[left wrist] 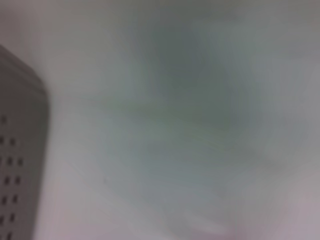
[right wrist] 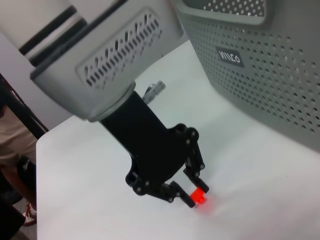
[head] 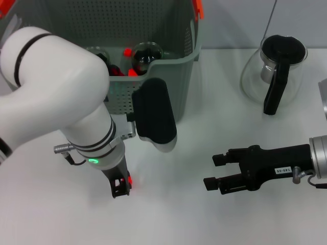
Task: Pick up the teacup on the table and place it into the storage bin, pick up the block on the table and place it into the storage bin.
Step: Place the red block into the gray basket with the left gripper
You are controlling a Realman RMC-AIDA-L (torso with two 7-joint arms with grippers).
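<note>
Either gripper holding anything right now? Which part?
Left gripper pinches the small red block by its sides, at the white table. Right gripper is open, empty.

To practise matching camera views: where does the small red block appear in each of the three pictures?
Head view: red block between the left gripper fingers, low on the table.
Left wrist view: not visible.
Right wrist view: block in the left gripper.
Shared landmark: storage bin.

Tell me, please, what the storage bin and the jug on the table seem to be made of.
The storage bin looks like matte grey-green moulded plastic, judging by its regular punched holes. The jug seems to be clear glass, see-through and glossy, with a black handle and lid, probably plastic.
</note>
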